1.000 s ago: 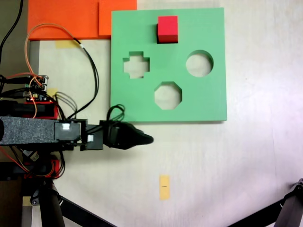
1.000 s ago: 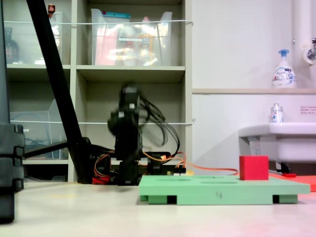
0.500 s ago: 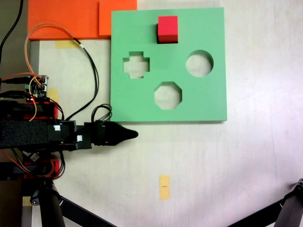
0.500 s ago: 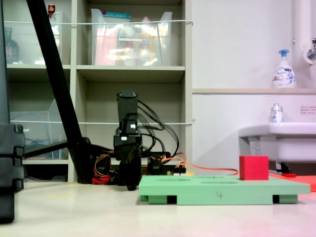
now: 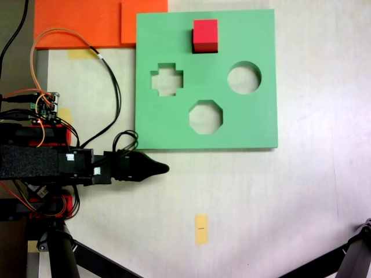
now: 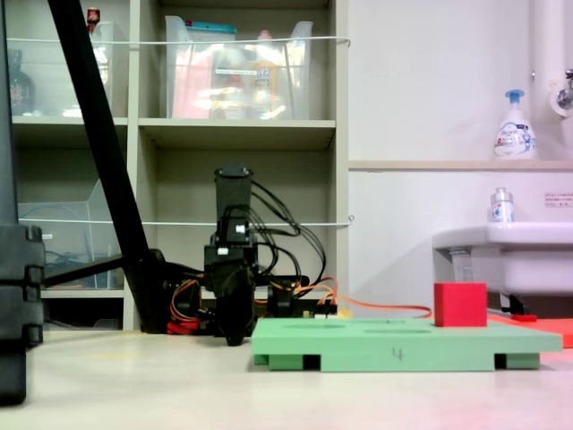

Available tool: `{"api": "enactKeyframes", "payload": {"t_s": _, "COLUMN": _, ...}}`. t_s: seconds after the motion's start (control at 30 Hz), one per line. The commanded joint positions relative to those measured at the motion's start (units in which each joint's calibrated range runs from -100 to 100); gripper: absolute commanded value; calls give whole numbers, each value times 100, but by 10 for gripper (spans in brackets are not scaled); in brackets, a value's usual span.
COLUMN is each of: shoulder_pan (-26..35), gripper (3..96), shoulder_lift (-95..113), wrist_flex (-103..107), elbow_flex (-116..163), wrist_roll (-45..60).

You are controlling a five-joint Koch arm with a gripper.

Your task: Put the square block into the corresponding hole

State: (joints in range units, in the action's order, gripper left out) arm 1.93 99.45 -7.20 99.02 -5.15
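Gripper [image 5: 157,168]: fingers pressed together, holding nothing, clear of the green board [image 5: 255,121]. Square block [image 5: 205,36] sits in the board's square hole, well beyond the fingertips, protruding above the board surface.

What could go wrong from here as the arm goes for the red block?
The gripper lies low beside the green board; a straight sweep toward the red block could shove the board.
The block stands proud of the board in the second exterior view, so a nudge may topple it.
Looped cables by the gripper might snag.
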Motion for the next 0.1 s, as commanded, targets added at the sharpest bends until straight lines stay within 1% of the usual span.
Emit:
{"api": "enactKeyframes", "payload": {"t_s": 0.03, "shoulder_pan": -24, "gripper": 486, "shoulder_lift": 55, "wrist_flex": 753, "elbow_flex": 98, "wrist_roll": 20}}
{"api": "enactKeyframes", "payload": {"t_s": 0.1, "shoulder_pan": -24, "gripper": 486, "shoulder_lift": 55, "wrist_flex": 724, "elbow_flex": 98, "wrist_roll": 20}}
